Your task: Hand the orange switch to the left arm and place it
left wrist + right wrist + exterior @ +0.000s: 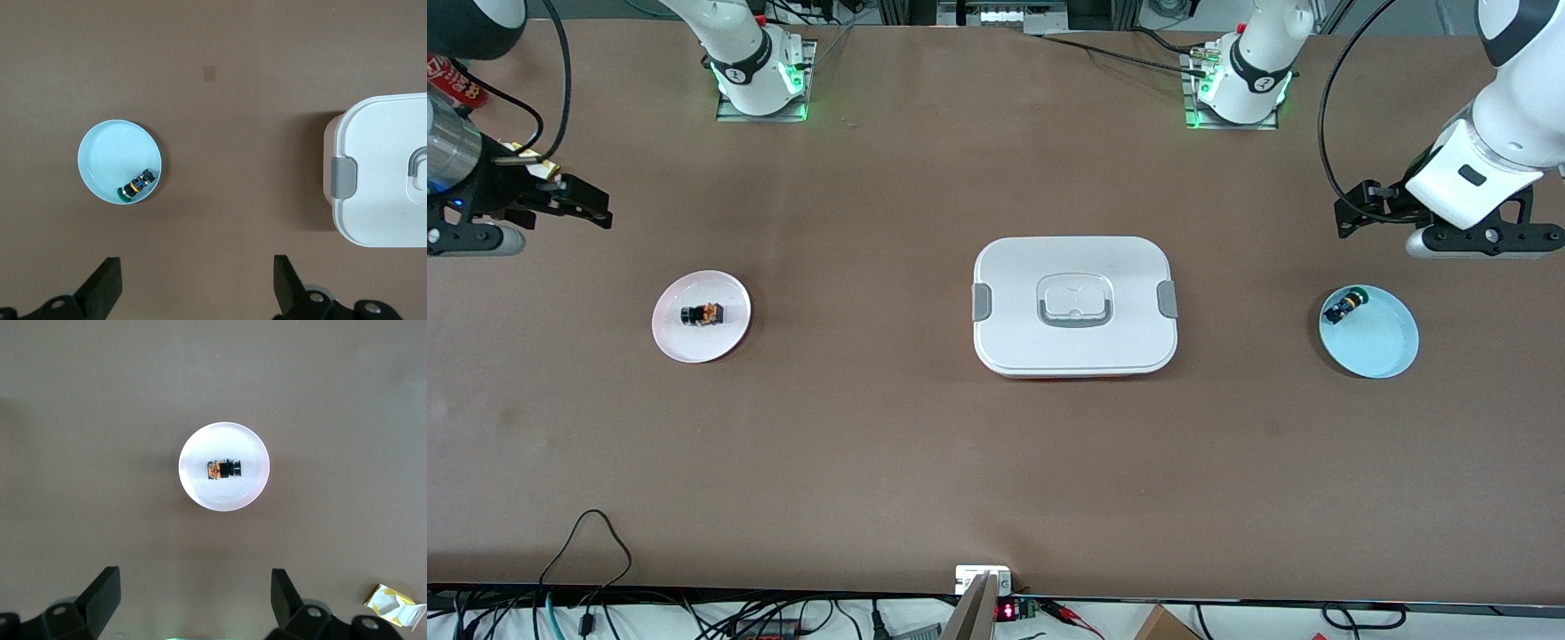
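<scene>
The orange switch (pixel 703 314) lies on its side on a round pink plate (pixel 685 342) toward the right arm's end of the table. It also shows in the right wrist view (pixel 223 469) on that plate (pixel 223 499). My right gripper (pixel 600 210) hangs open and empty over bare table beside the pink plate; its open jaws show in the right wrist view (pixel 197 593). The white box (pixel 1074 307) sits closed at mid-table and also shows in the left wrist view (pixel 380 180). My left gripper (pixel 1348 217) hangs open and empty over the table by a blue plate; its open jaws show in the left wrist view (pixel 197 283).
The blue plate (pixel 1383 347) at the left arm's end holds a small black switch with a green-yellow cap (pixel 1344 308); both also show in the left wrist view, the plate (pixel 110 150) and the switch (pixel 137 187). A crumpled yellow wrapper (pixel 395 605) lies near the right arm. Cables run along the table's near edge.
</scene>
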Motion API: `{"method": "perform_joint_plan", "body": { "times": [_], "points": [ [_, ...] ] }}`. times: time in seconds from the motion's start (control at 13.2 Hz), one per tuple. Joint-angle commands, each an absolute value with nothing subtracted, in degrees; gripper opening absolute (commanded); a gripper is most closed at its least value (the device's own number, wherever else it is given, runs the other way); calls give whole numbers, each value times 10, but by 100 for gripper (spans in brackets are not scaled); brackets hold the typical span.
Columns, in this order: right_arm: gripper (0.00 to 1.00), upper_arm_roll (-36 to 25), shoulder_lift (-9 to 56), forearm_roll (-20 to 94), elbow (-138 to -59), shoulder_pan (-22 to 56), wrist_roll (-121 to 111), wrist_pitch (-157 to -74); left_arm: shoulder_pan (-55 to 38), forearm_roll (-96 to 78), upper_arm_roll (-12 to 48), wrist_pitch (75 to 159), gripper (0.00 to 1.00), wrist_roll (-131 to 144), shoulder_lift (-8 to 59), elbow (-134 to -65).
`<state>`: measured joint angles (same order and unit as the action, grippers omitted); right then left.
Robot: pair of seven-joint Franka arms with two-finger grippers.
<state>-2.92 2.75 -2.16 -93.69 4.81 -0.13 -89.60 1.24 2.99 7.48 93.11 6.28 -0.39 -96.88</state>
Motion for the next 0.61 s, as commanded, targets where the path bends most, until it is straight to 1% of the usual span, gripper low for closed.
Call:
{"method": "perform_joint_plan", "body": {
  "times": [0.0,0.15,0.3,0.53],
  "points": [
    [100,-27,52,-17,-926,52,7,-893,11,20,74,919,100,68,1,-954],
    [100,-27,75,-15,-927,52,20,-910,11,20,74,918,100,68,1,-954],
    [100,-27,90,-23,-927,54,25,-946,11,20,74,918,100,68,1,-954],
    [100,-27,127,-21,-931,54,25,-968,11,20,74,919,100,68,1,-954]
  ]
}}
